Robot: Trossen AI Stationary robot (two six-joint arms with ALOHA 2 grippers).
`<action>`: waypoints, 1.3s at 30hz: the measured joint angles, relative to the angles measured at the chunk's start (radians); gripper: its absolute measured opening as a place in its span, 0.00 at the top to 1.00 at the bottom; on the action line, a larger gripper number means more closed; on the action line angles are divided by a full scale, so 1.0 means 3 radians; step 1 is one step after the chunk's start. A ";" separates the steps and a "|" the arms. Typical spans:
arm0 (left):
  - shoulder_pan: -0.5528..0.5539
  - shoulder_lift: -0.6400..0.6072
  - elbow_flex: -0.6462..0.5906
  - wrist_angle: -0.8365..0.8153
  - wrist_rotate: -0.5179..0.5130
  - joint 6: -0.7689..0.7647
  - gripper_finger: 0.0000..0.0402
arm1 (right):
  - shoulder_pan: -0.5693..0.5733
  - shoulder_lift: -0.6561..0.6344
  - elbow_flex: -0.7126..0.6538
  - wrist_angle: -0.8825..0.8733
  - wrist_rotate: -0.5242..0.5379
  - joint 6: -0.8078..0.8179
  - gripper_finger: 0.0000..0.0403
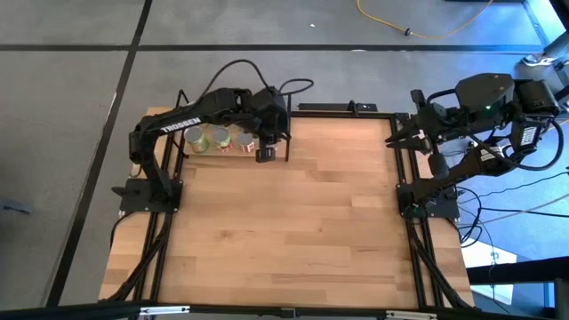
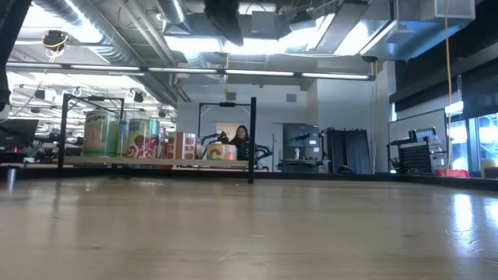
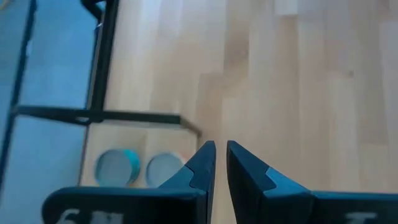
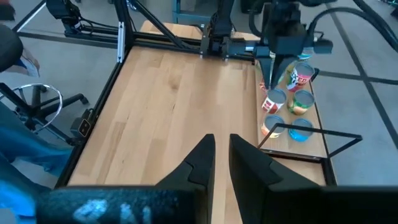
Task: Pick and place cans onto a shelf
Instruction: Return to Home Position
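Cans point(image 2: 140, 138) upright on shelf point(image 2: 156, 161), axes vert.; L arm's point(image 1: 204, 111) jaws prob. closed.

The cans point(image 2: 140, 138) stand upright in rows on the shelf point(image 2: 156, 161) — grey round tops, with green, red-and-white and yellow labels. The shelf is a narrow light-wood plank framed by thin black rods. It lies just beside the fingers point(image 3: 200, 165) of the left gripper point(image 1: 264, 155) — two can tops point(image 3: 163, 168) sit nearest them — and well apart from the right gripper point(image 4: 222, 138).
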 joint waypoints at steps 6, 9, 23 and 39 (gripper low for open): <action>-0.0065 -0.0091 0.0252 -0.0306 -0.0126 0.0081 0.97 | 0.0000 -0.0002 0.0000 0.0000 0.0000 -0.0174 0.88; -0.0078 -0.0243 0.0252 -0.0344 -0.0077 0.0081 0.99 | 0.0000 -0.0021 0.0000 0.0000 0.0000 -0.0203 0.89; -0.0078 -0.1351 0.0198 -0.0566 -0.0074 -0.0092 1.00 | 0.0000 -0.0277 0.0000 0.0000 -0.0005 -0.0240 0.99; -0.0086 -0.3803 -0.1976 0.0590 0.0049 -0.0730 1.00 | 0.0000 -0.1038 -0.1313 0.0758 -0.0036 -0.0080 0.98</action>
